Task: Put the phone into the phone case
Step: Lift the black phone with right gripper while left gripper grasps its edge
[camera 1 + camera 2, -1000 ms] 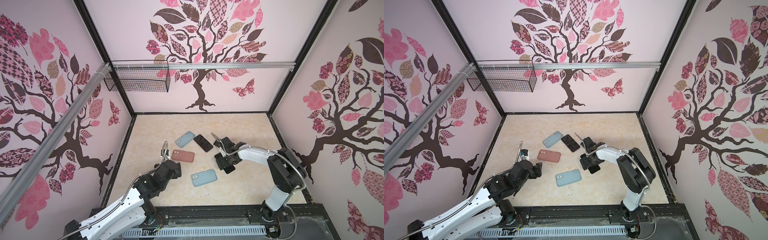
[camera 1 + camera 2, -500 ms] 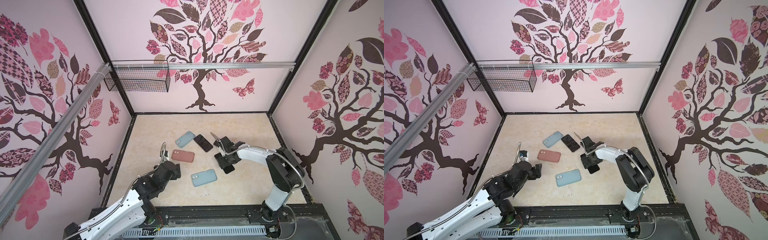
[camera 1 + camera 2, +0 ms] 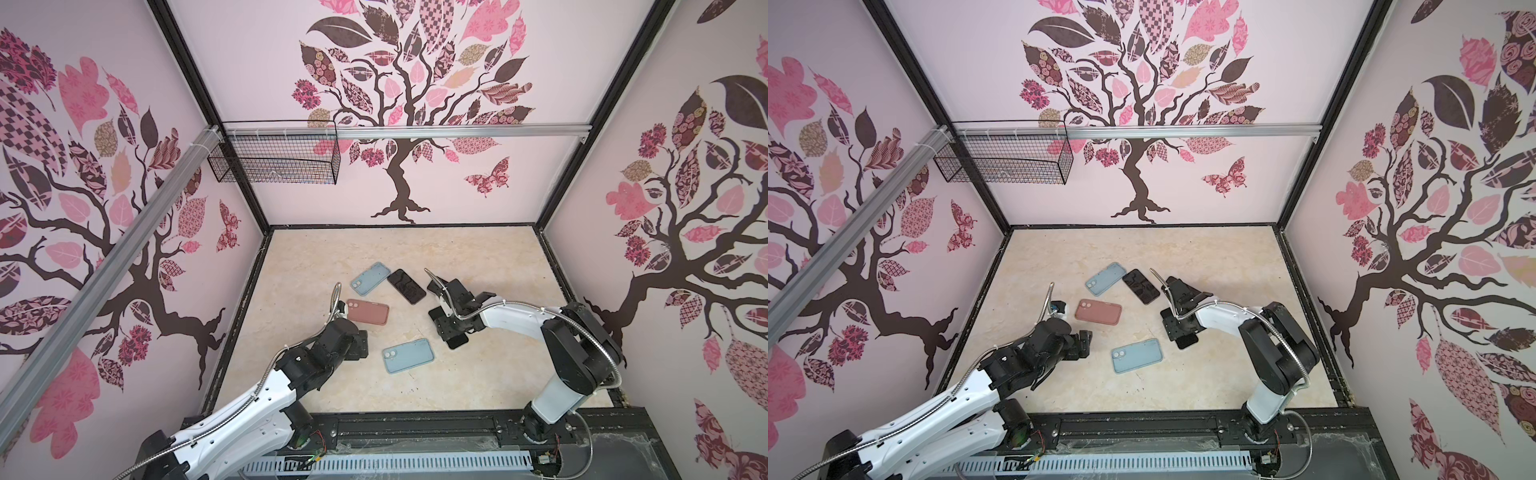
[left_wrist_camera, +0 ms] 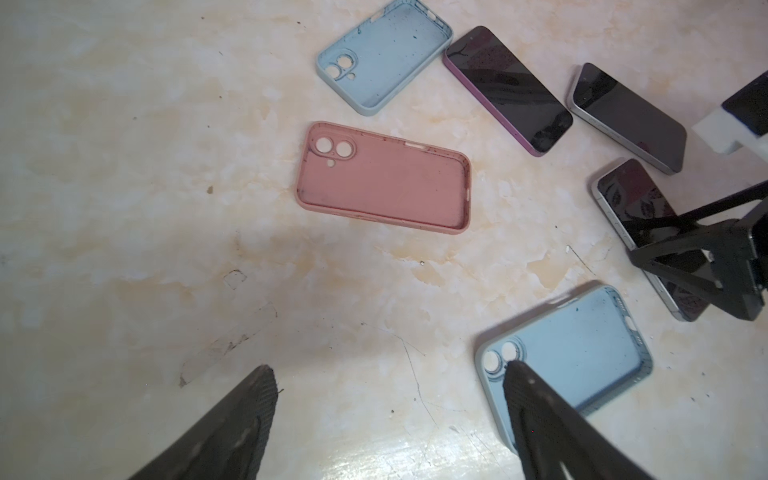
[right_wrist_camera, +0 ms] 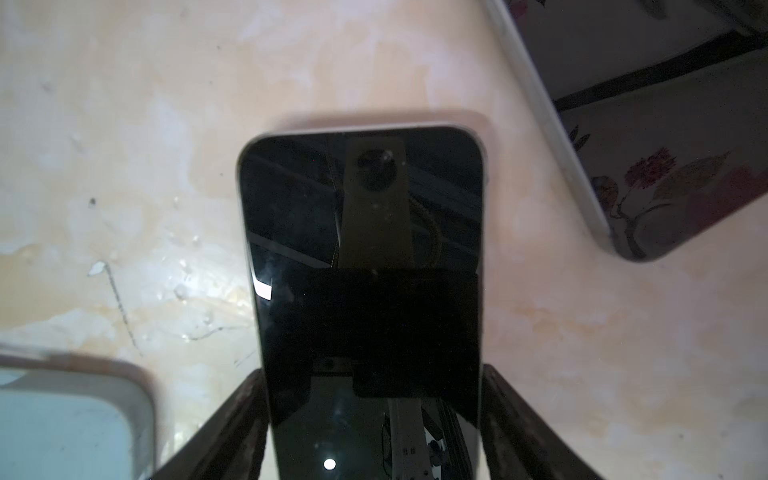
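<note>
In both top views my right gripper (image 3: 451, 332) is down on the phone (image 3: 457, 343), which lies flat on the table (image 3: 478, 257) right of centre. The phone's far and near ends show from under the fingers. The blue case (image 3: 408, 355) lies just left of the phone and a little nearer, apart from it. My left gripper (image 3: 359, 345) hangs left of that case and on the near side of the pink case (image 3: 368, 311). In the left wrist view my left gripper (image 4: 388, 370) is spread wide over bare table and holds nothing; one fingertip (image 4: 513, 368) overlaps the blue case (image 4: 573, 353) at its camera corner. Beyond that case the phone (image 4: 636, 199) lies screen up with my right gripper's black fingers across it. In the right wrist view the phone (image 5: 361, 249) sits squarely between my right gripper's fingers (image 5: 249, 407). Each finger is set against a long edge, so the right gripper (image 5: 374, 386) is closed on the phone, which lies on the table. A corner of the blue case (image 5: 70, 415) shows beside it.
</note>
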You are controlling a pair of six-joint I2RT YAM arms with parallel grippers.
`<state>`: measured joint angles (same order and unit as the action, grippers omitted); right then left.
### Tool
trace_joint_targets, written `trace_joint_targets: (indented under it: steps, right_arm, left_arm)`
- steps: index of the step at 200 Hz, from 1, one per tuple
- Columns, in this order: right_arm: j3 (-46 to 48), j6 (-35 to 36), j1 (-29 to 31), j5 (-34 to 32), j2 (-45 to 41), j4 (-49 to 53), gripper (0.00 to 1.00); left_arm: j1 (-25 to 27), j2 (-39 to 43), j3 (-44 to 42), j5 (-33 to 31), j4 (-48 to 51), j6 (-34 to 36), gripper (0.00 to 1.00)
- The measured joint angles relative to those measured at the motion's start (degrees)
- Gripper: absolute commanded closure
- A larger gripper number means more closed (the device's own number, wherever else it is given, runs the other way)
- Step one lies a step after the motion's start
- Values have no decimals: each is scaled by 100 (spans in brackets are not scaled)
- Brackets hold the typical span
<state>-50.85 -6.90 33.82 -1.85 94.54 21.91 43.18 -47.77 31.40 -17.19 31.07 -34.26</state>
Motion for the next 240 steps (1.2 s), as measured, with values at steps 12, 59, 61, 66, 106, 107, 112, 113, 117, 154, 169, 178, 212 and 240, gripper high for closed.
trace_joint_targets:
  steps: [12,59,61,66,106,107,112,113,117,154,169,178,212,240]
  right_arm:
    - [125,-26,17,92,-157,-15,75]
    - [227,-68,24,378,-793,-157,80]
    - [232,-68,24,391,-822,-170,80]
    - [245,-70,24,424,-887,-210,81]
    - [514,-72,26,745,-1462,-476,83]
    - [527,-72,26,758,-1482,-487,83]
    - [577,-72,31,809,-1565,-511,83]
    - [577,-72,31,809,-1565,-511,83]
    - [614,-74,35,837,-1633,-535,84]
    - [885,-63,155,1086,-2212,-826,84]
    - [988,-59,225,1174,-2459,-933,84]
    - [1023,-55,269,1217,-2568,-977,84]
    - [1034,-13,398,1360,-2756,-1121,85]
    - [1043,52,472,1432,-2813,-1176,85]
  left_arm:
    - [-107,-39,4,293,-72,11,11]
    - [-278,-286,264,1434,-249,96,10]
    - [-280,-304,291,1484,-258,109,10]
    - [-280,-348,345,1602,-284,111,10]
    - [-280,-767,787,2470,-619,129,10]
    - [-282,-774,793,2479,-623,131,10]
    - [-284,-833,844,2599,-669,127,10]
    - [-284,-833,844,2599,-669,127,10]
    - [-291,-885,876,2686,-713,127,11]
    - [-365,-1318,1158,3344,-968,76,13]
    - [-448,-1521,1290,3639,-1121,-28,15]
    - [-503,-1650,1368,3807,-1235,-92,16]
    - [-577,-2072,1650,4328,-1604,-317,25]
    - [-581,-2409,1770,4640,-1836,-420,33]
